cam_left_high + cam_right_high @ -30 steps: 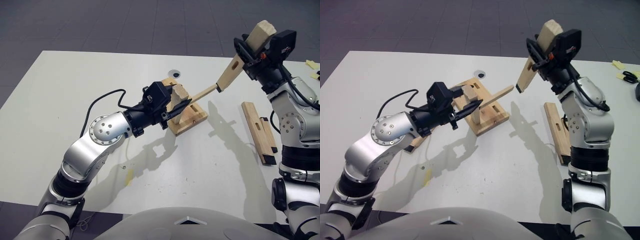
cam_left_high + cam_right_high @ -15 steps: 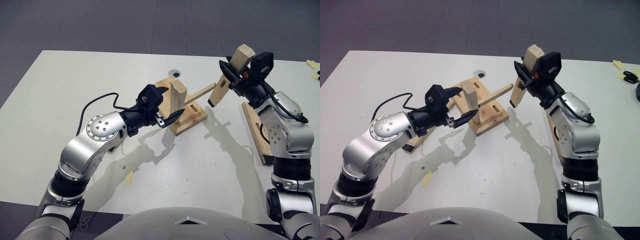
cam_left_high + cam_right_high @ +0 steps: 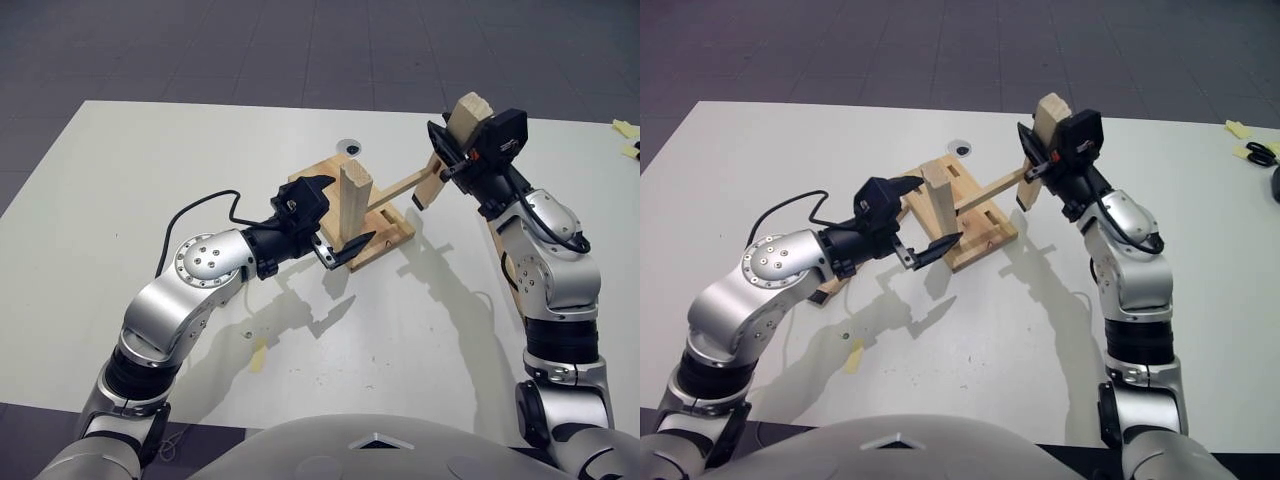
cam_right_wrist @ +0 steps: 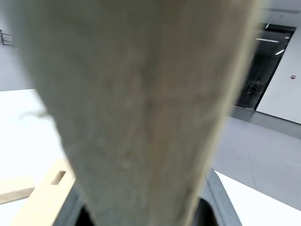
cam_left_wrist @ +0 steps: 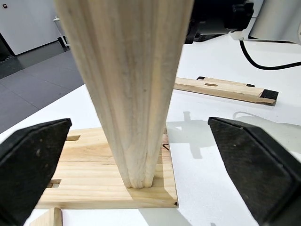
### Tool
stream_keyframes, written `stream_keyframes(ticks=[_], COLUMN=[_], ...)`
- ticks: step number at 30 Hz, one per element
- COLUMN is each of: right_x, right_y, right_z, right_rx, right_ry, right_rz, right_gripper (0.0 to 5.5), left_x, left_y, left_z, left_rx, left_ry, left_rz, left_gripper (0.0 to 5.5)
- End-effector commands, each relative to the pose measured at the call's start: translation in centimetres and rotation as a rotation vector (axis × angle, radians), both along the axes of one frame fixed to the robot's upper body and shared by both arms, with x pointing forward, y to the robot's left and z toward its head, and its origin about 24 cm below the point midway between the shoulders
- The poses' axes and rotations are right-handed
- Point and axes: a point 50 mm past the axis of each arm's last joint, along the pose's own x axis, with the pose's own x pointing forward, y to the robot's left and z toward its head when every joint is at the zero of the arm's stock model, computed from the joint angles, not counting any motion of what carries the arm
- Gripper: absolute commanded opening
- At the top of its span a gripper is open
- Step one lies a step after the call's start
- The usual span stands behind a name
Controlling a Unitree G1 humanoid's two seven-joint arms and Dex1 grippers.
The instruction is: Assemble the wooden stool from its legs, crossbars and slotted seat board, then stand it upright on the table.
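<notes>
Toward white counter's [image 3: 150,160] far edge: left gripper [image 3: 350,208] fingers spread, flanking upright pale wooden leg [image 3: 354,190] on flat slotted wooden seat board [image 3: 392,232]; right gripper [image 3: 462,142] fingers clenched on second, tilted wooden leg [image 3: 467,108].

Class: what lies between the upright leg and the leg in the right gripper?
A crossbar spans it, running from the upright leg toward the held leg, as the left eye view shows.

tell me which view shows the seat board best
Right eye view: nearly the whole seat board, flat, slots visible. Left eye view matches. Left wrist view: one part, behind the upright leg. Right wrist view: the held leg blocks it.
</notes>
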Motion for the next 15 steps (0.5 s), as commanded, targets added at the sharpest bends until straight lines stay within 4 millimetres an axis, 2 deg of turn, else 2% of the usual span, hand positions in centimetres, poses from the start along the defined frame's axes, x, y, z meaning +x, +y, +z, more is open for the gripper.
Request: stream_keyframes(ticks=[1, 10, 15], right_x=[0.0, -0.5, -0.8], right_y=[0.1, 0.3, 1.3], right_z=[-0.1, -0.6, -0.8], right_rx=[0.015, 0.026, 0.044], right_ry=[0.018, 0.054, 0.059], right_rz=[0.013, 0.043, 0.072], right_gripper=[1.02, 1.02, 1.02], left_x=[-0.1, -0.1, 0.0], left_y=[-0.3, -0.4, -0.4], left_z=[-0.3, -0.9, -1.0], left_rx=[0.018, 0.045, 0.056], left_ry=[0.007, 0.006, 0.002], left_rz=[-0.010, -0.003, -0.002], left_gripper=[5.40, 5.40, 5.40])
